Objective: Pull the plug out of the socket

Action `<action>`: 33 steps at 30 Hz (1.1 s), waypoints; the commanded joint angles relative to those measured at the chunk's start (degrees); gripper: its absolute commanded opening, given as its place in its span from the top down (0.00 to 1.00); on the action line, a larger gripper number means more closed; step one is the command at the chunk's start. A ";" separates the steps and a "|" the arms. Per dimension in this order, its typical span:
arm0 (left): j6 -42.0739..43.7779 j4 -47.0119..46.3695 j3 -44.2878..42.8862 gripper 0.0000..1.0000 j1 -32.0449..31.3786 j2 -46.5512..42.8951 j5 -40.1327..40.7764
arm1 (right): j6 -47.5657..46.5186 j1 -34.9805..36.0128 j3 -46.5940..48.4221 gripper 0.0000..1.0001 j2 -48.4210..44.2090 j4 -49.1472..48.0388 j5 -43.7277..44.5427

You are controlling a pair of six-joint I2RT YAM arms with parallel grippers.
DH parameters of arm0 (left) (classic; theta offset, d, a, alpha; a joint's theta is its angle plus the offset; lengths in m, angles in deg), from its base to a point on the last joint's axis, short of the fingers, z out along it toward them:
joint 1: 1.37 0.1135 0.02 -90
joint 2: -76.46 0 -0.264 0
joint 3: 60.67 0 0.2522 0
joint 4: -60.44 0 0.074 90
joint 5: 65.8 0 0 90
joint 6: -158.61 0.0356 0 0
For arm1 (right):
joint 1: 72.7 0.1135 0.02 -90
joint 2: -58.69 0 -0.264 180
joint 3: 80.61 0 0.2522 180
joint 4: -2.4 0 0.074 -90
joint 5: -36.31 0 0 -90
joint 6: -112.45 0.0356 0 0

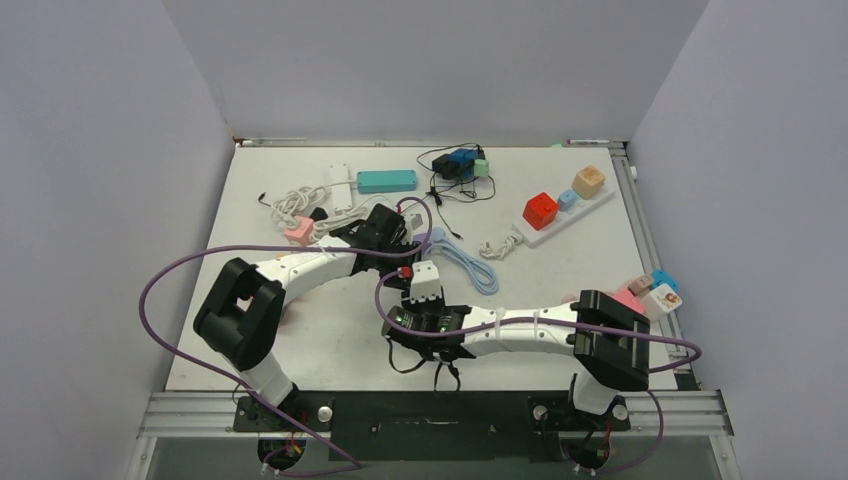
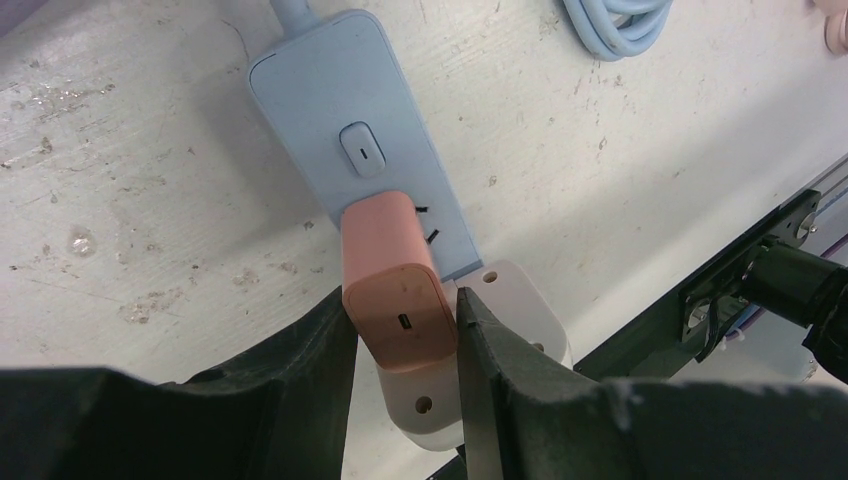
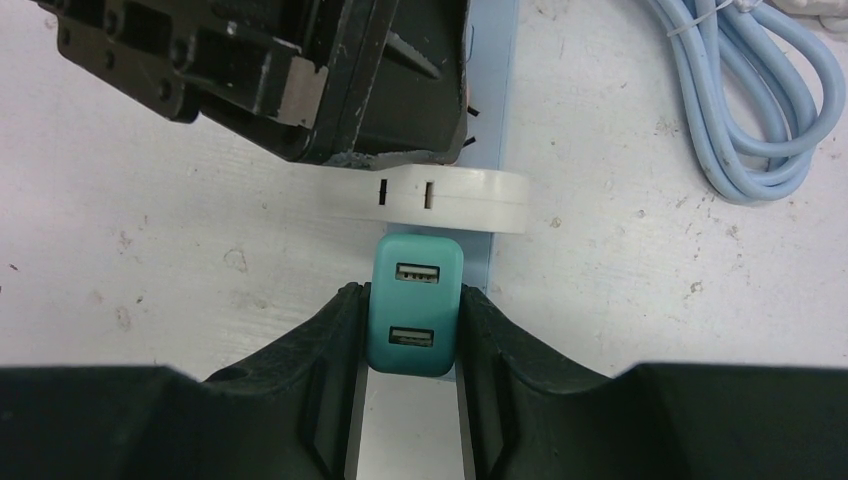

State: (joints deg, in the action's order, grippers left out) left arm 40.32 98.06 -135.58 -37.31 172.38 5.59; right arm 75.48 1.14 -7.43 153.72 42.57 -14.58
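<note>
Left fingers (image 2: 495, 380) are closed on a pink plug (image 2: 395, 290), one pad against each side. From where I stand the plug looks seated in the light-blue power strip (image 2: 340, 110), just past its switch. The right fingers (image 3: 330, 380) are clamped the same way on a teal plug (image 3: 415, 310) further along the strip, with a white plug (image 3: 440, 195) sitting between the two.

So the grasp is made and the pull itself is the step in hand (I can't say which plug is meant to come out; one grip may simply be pinning the strip). The next move wants a straight lift away from the strip's face, no twisting, while the other arm holds the strip down on the table (image 2: 120, 200). Otherwise the whole strip will likely rise with the plug.

The strip lies mid-table between the arms, directly under both pairs of fingers, with its coiled cord (image 3: 760, 110) just beside it.
</note>
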 commanded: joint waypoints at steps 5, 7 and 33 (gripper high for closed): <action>4.59 2.16 -0.11 1.00 0.96 0.14 4.90 | -2.08 2.49 4.35 0.95 -0.26 2.68 10.16; 4.65 2.20 -0.17 1.00 1.05 0.23 4.82 | -1.56 3.88 6.97 0.95 2.57 5.86 12.66; 5.65 3.20 -0.45 1.00 1.67 -0.89 8.29 | -4.44 9.76 19.16 0.95 11.94 9.35 17.00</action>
State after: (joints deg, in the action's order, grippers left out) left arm 42.35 101.78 -135.58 -36.24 171.25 6.51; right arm 74.15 8.79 10.01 169.26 56.91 -1.69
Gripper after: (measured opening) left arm 0.328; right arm 0.324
